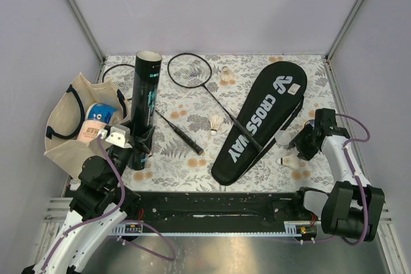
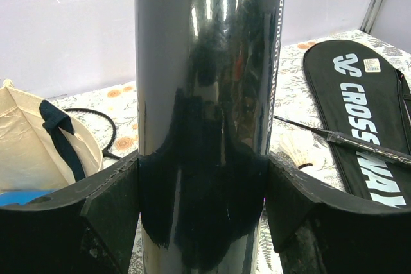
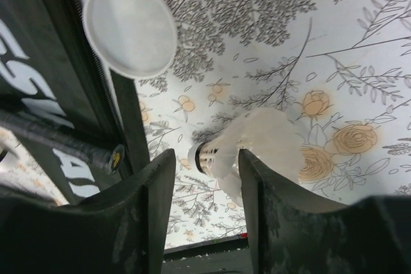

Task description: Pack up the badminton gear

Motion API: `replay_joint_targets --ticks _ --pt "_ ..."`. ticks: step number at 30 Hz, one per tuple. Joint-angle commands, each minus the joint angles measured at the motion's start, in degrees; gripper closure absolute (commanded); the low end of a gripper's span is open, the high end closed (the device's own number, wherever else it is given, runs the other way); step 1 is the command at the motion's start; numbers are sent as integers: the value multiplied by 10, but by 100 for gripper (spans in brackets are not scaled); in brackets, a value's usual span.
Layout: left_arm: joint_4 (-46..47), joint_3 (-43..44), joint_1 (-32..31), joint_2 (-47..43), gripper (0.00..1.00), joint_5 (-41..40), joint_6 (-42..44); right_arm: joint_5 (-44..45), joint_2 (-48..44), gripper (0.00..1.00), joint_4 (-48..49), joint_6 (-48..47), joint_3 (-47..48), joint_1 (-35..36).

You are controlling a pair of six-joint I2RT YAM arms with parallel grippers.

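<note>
My left gripper (image 2: 202,184): pinching the tube (image 2: 205,62); only the top view shows its open end.
My right gripper (image 3: 205,158): above a shuttlecock (image 3: 263,139); not pinching it yet.

— Left arm (image 1: 96,181)?
— Up from 7 o'clock, reaching toward 1. Left gripper (image 2: 202,178) clamped on upright tube (image 1: 146,94).
— Right arm (image 1: 345,158)?
— Folded in from 4 o'clock, wrist angled toward 8. Right gripper (image 3: 207,165) parted, above shuttlecock (image 3: 257,139).
</note>
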Motion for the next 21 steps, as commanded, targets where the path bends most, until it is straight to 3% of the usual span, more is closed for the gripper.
replay_joint_targets --ticks 1,10,16,21 --pt "49 1 2 -8 71 13 -9 -56 -50 50 11 -12 -14 -2" --pt "49 3 2 -10 71 20 -18 -116 -90 73 39 8 -66 -2" --pt "48 5 2 -18 71 36 -25 -94 -129 100 7 3 -33 -2" --pt "48 3 3 -17 71 125 -18 -110 -163 100 -12 3 20 -2"
